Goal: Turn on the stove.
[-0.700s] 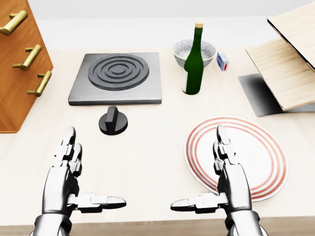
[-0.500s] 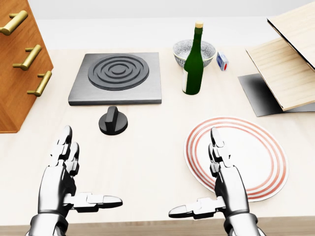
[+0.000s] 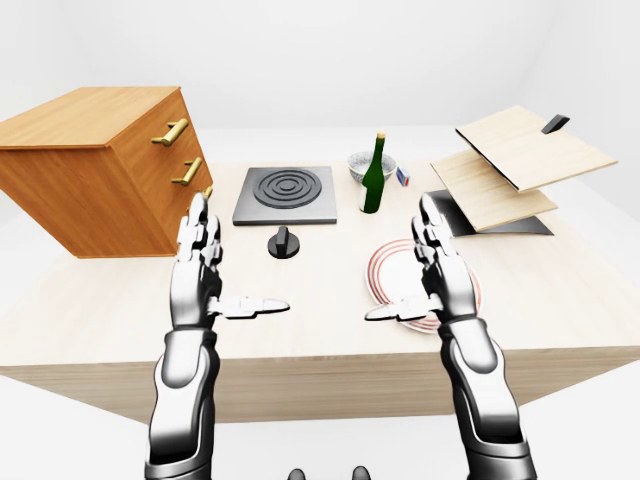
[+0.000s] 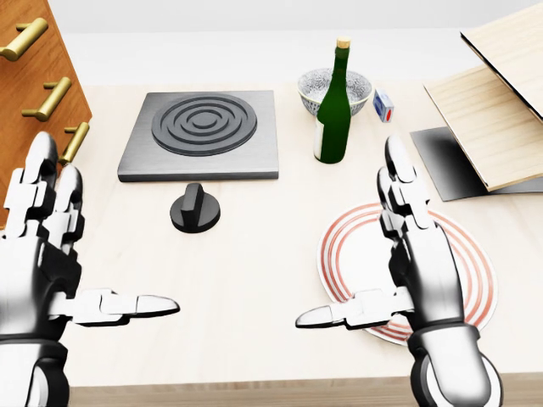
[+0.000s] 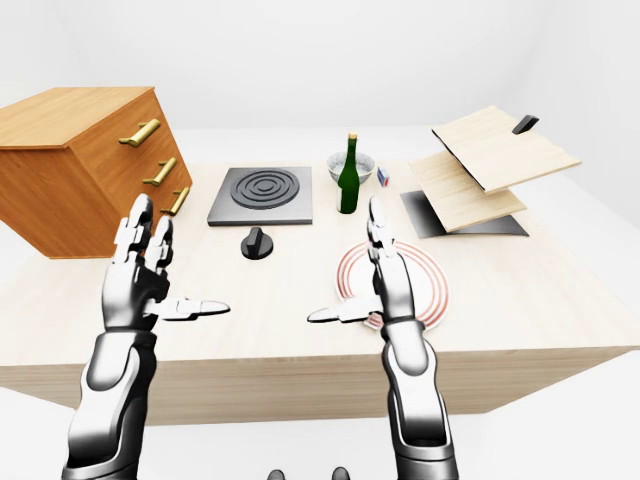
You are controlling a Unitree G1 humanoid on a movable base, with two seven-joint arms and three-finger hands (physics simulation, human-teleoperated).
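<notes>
Both hands were up with fingers spread, holding nothing, the left hand [image 4: 51, 263] at the head view's left edge and the right hand [image 4: 420, 254] above the striped plate [image 4: 471, 280]. The stove knob [image 4: 195, 209] sat just below the black stove [image 4: 204, 134], apart from both hands. Best bet was the left hand reaching in and pinching the ridge to twist; the wooden drawer chest [image 4: 30, 102] crowded its left, while the green bottle [image 4: 333, 106] and bowl [image 4: 318, 87] stood off right.
</notes>
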